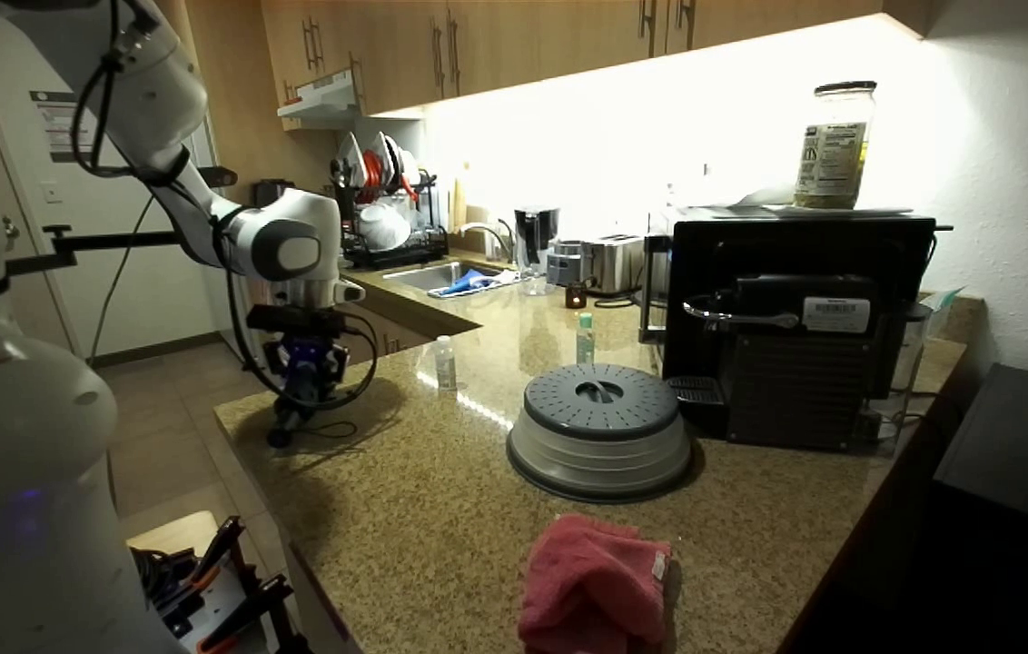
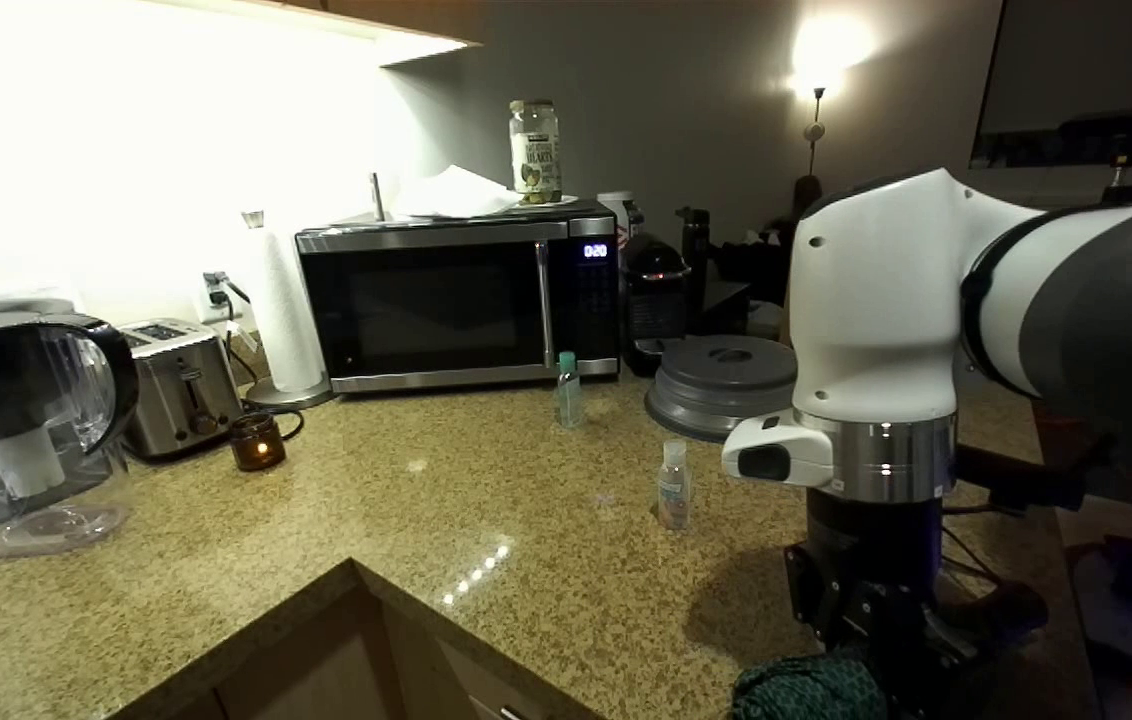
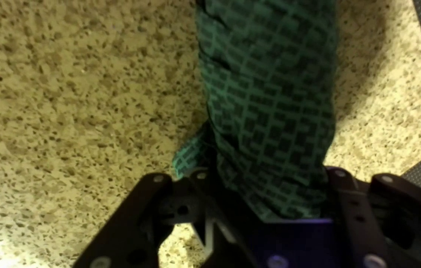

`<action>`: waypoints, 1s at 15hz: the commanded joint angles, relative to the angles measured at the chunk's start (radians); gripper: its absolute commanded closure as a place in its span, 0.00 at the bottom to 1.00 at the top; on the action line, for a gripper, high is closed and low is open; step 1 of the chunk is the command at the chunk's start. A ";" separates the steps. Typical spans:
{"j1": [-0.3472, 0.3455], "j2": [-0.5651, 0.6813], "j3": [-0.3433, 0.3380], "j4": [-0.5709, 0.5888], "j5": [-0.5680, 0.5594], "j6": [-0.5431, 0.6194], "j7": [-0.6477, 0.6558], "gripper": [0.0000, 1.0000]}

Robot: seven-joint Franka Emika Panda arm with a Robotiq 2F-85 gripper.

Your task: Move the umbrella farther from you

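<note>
The umbrella (image 3: pixel 270 104) is a folded bundle of dark green-teal patterned fabric, running up from between the fingers in the wrist view. My gripper (image 3: pixel 270 178) is shut on it, with one finger against each side; a small flap of the fabric sticks out by the left finger. The part deepest between the fingers is hidden. In an exterior view one rounded end of the umbrella (image 2: pixel 808 688) shows at the bottom edge, beside the black gripper. In an exterior view the gripper (image 1: pixel 296 409) is low over the counter's near left corner, too dark there to separate from the umbrella.
A small clear bottle (image 1: pixel 446 363) stands on the granite counter (image 1: pixel 405 509) beyond the gripper, and a green-capped bottle (image 2: pixel 568 392) near the microwave (image 2: pixel 446 300). A grey domed lid (image 1: pixel 600 436) and a pink cloth (image 1: pixel 596 581) lie farther along. The counter's edge (image 2: pixel 426 640) runs close by.
</note>
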 commanded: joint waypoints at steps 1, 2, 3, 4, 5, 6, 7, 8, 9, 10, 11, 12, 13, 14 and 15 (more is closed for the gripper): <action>-0.022 -0.059 -0.013 0.008 0.034 -0.062 0.021 0.80; -0.025 -0.065 -0.018 0.019 0.030 -0.080 0.044 0.80; -0.026 -0.068 -0.020 0.035 0.025 -0.098 0.069 0.80; -0.025 -0.069 -0.022 0.055 0.024 -0.117 0.097 0.80; -0.023 -0.068 -0.022 0.079 0.027 -0.130 0.128 0.80; -0.021 -0.067 -0.020 0.103 0.026 -0.146 0.166 0.80; -0.019 -0.060 -0.016 0.131 0.023 -0.155 0.207 0.80; -0.017 -0.054 -0.012 0.155 0.019 -0.163 0.246 0.80; -0.016 -0.044 -0.007 0.183 0.014 -0.171 0.289 0.80; -0.014 -0.036 -0.001 0.208 0.010 -0.175 0.331 0.80; -0.013 -0.028 0.005 0.232 0.005 -0.177 0.376 0.80; -0.012 -0.019 0.010 0.253 0.002 -0.176 0.417 0.80; -0.011 -0.010 0.016 0.275 -0.003 -0.177 0.470 0.80; -0.010 -0.002 0.021 0.293 -0.008 -0.176 0.512 0.80; -0.010 0.006 0.024 0.313 -0.012 -0.180 0.550 0.80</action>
